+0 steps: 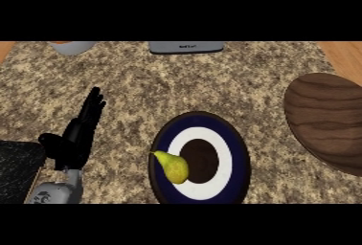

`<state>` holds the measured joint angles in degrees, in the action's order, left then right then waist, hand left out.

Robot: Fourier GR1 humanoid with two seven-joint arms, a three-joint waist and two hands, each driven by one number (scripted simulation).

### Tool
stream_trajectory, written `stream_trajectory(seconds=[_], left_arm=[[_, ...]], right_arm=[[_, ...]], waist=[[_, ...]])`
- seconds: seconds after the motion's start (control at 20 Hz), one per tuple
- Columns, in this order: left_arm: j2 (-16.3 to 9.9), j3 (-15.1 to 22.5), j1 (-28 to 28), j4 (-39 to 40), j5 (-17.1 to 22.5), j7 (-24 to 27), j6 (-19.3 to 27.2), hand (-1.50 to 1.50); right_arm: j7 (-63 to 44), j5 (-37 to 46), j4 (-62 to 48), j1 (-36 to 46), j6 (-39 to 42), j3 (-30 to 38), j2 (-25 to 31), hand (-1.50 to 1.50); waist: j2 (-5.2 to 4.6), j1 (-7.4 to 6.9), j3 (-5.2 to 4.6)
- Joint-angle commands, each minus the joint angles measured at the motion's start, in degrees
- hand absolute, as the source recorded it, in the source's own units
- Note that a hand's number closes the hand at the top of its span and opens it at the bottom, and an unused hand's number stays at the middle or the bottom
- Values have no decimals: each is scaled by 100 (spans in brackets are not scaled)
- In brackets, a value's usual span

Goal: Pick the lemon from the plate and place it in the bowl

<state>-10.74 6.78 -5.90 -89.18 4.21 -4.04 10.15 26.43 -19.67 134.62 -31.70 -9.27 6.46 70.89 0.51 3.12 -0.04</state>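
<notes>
1. Far left, at the counter's nine o'clock edge, a black textured block (17, 170) fills the corner, cut off by the frame.
2. Just beside it, the robot's left hand (79, 134) rests open, fingers straight and together, pointing toward twelve o'clock, thumb out to the left. It holds nothing and touches nothing I can see. Its grey forearm (56, 194) comes in from the lower edge.
3. At about eleven o'clock, along the far edge, the bottom of a grey vessel (71, 47) shows, with something orange just visible inside it.
4. At twelve o'clock sits a flat grey appliance (186, 47), only its near edge in view.
5. Near the middle, toward six o'clock, lies the plate (237, 143), dark blue at the rim, then a white ring, then a dark brown centre.
6. The lemon (174, 167), yellow with a pointed, greenish tip, lies on the plate's left side, at its nine o'clock, tip aimed outward over the rim.
7. At three o'clock, well apart from the plate, the wooden bowl (329, 122) is partly cut off by the frame.
8. The speckled granite counter (212, 86) carries all of it.
9. The right hand is nowhere in sight.
</notes>
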Motion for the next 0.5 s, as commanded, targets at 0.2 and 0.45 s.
stream_trajectory(seconds=[0.2, 0.45], left_arm=[[141, 107, -167, 219, -113, 226, -123, 0], [231, 220, -182, 26, -192, -30, -103, 0]], right_arm=[[-247, -327, -1534, 453, 965, 1470, -59, 150], [-162, 160, -2691, 1428, 895, 1058, 49, 150]], waist=[[-48, -244, 4], [-74, -408, 7]])
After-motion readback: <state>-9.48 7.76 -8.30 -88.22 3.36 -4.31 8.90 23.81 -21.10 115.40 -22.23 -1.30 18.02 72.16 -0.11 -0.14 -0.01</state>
